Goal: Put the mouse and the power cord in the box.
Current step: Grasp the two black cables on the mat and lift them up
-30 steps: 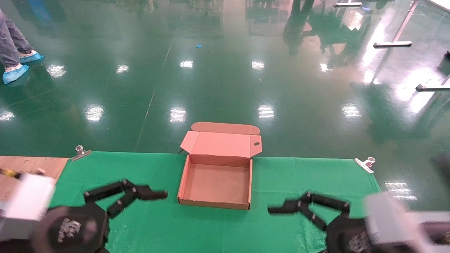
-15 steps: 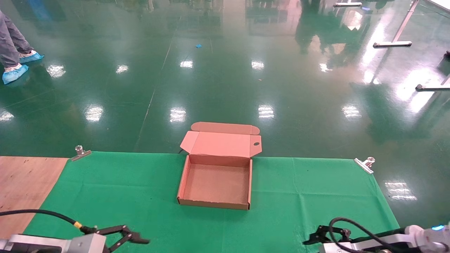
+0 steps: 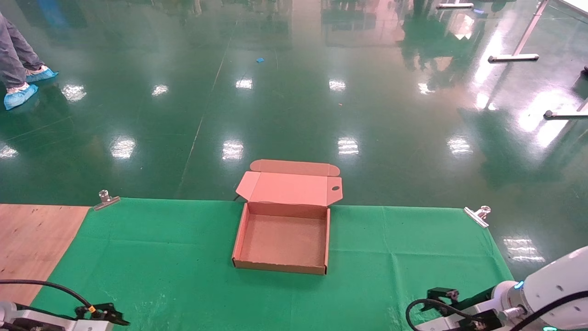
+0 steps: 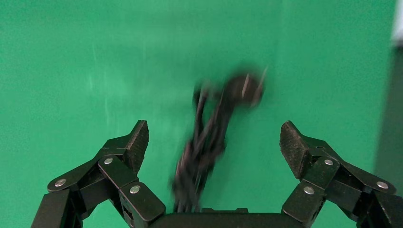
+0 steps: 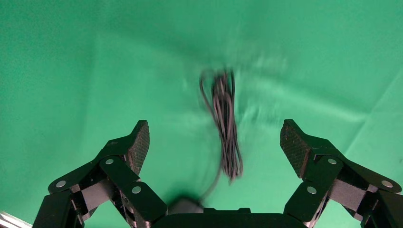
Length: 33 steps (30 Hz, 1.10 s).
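- Box [image 3: 281, 239] — you see it open at the middle of the green cloth [image 3: 183, 248], far edge; lid [image 3: 288, 187] swung back, its round hole near the right corner. Nothing lies inside.
- Left gripper [image 4: 215, 147] — at the near left corner in the head view, where you see only part of it. Its wrist view shows the fingers [image 4: 134, 142] spread wide, grasping nothing.
- Cord [image 4: 209, 137] — a black bundle with a plug end, blurred, lying on the cloth below the left gripper, between the spread fingers and untouched.
- Right gripper [image 5: 215, 147] — at the near right corner; fingers spread wide, grasping nothing.
- Mouse [image 5: 183, 206] — you can tell only a dark shape at the wrist view's edge, under the right gripper; its thin coiled cable [image 5: 225, 123] lies on the cloth between the fingers, apart from them.
- Two metal clips [image 3: 106, 199] — at the cloth's far corners.
- Bare wood [image 3: 32, 239] — left of the cloth.
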Available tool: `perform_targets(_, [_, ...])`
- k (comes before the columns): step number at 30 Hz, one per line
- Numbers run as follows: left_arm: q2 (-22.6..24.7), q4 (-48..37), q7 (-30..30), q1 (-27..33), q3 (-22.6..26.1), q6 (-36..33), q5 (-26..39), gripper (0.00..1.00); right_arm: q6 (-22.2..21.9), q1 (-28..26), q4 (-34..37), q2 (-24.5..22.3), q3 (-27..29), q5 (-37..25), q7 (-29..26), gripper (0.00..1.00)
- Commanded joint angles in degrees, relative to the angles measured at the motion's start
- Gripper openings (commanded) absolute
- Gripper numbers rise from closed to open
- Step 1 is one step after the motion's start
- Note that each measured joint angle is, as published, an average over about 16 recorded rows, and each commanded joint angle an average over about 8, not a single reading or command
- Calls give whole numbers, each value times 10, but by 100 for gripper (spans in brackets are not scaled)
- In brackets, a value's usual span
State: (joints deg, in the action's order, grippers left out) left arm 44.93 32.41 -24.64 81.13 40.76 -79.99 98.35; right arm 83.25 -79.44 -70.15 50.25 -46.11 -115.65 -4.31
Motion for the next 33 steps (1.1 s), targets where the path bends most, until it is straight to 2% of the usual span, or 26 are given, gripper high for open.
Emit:
perform_targets(1, [11,-27,-19,14,13,20,33,100,-7,-3,15,11,-11,-26,9,100])
perform_targets(10, [59,-157,-94,43,21,70,53,100,-61,-11,135,54,-23,-55,60,100])
perform_targets(20, [84,-242,-145,66,18,85,49,100,-132,-15,257,91,-16,-51,109,100])
perform_targets(31, [88,-286,-183,77,12,83,39,100,-155,-28,346,117,-7,-27,163,100])
perform_targets(32, [88,-288,-185,78,12,83,40,100,-155,-29,351,118,-7,-26,166,93])
perform_targets(33, [88,-291,-187,78,13,84,41,100,-156,-30,355,119,-6,-25,169,82])
